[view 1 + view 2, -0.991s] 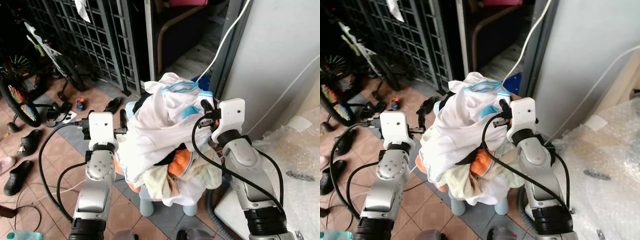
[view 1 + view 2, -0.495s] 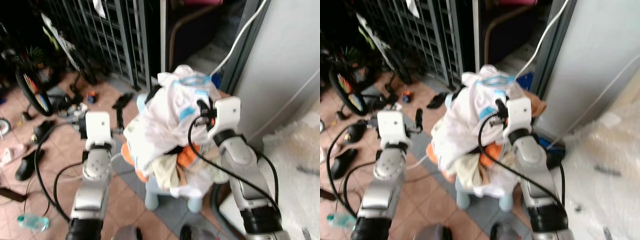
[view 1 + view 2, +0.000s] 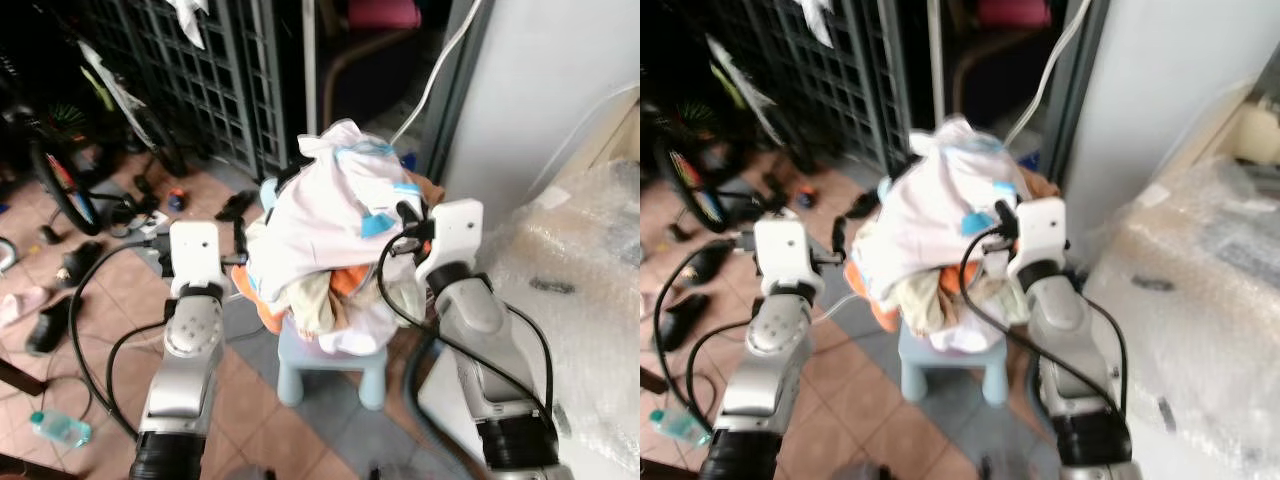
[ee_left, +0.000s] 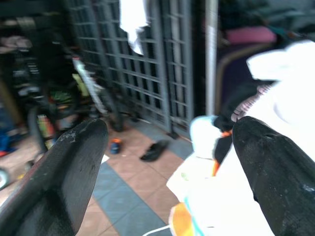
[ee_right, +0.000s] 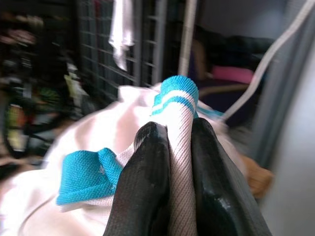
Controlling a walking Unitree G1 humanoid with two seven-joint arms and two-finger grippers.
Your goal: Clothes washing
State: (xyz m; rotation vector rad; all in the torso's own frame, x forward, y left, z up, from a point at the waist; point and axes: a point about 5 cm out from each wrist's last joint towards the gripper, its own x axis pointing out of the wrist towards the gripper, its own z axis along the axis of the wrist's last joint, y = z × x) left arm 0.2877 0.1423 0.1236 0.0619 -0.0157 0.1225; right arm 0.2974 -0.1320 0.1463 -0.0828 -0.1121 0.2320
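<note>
still pinching white shirt [image 5: 179,128], right gripper [image 5: 173,147] slightly lowered.

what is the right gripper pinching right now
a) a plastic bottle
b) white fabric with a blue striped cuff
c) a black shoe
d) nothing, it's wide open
b: in the right wrist view the right gripper has its two black fingers closed on a fold of the white garment, whose blue striped cuff sticks up just past the fingertips.
</note>
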